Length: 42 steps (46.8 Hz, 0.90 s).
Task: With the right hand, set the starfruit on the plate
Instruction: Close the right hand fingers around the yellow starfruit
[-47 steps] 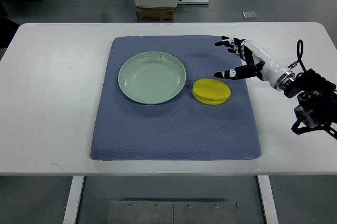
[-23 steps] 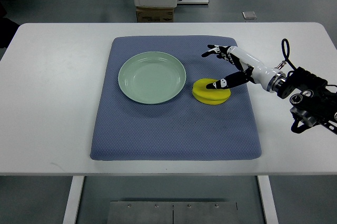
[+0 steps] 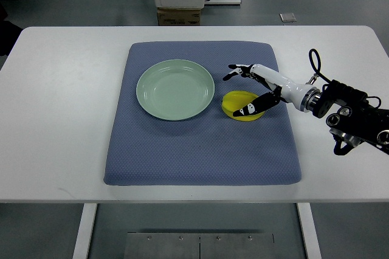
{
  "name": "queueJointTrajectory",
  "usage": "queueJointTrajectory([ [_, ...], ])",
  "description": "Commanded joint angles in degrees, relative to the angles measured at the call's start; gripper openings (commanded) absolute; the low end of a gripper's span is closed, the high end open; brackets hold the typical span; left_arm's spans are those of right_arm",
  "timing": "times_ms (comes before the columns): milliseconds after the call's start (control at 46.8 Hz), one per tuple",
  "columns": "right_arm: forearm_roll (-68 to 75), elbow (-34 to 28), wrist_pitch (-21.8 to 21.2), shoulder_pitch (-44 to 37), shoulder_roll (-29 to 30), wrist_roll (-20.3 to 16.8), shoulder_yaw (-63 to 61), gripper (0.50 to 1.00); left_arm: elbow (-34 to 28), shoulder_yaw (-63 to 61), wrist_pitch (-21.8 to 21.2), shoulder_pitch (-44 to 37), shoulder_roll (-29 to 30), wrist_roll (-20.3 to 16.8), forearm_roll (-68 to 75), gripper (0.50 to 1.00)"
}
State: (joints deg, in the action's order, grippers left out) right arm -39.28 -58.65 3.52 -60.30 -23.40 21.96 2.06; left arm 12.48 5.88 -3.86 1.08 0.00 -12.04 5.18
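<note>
Starfruit (image 3: 242,104) on blue mat (image 3: 200,143), just right of plate (image 3: 175,89); our right hand (image 3: 254,89) spread over it, nothing gripped.

bare mat (image 3: 200,149) between starfruit (image 3: 240,102) and plate (image 3: 175,89), nothing blocking

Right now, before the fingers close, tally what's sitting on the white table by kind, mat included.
Pale green round plate: 1
Yellow starfruit: 1
Blue-grey textured mat: 1
Total: 3
</note>
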Motion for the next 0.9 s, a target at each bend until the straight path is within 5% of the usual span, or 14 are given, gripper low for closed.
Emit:
queueJointTrajectory([
  [0,0.0,0.2,0.08,0.0,0.46,-0.25,0.22,1.0,0.0,0.0,-0.01,-0.02,0.0,0.0,0.0,1.0],
  [876,-0.09,3.55,2.11,1.5,2.57,-0.86,1.54,0.983,0.0,0.0,-0.01,-0.02,0.0,0.0,0.0,1.0],
])
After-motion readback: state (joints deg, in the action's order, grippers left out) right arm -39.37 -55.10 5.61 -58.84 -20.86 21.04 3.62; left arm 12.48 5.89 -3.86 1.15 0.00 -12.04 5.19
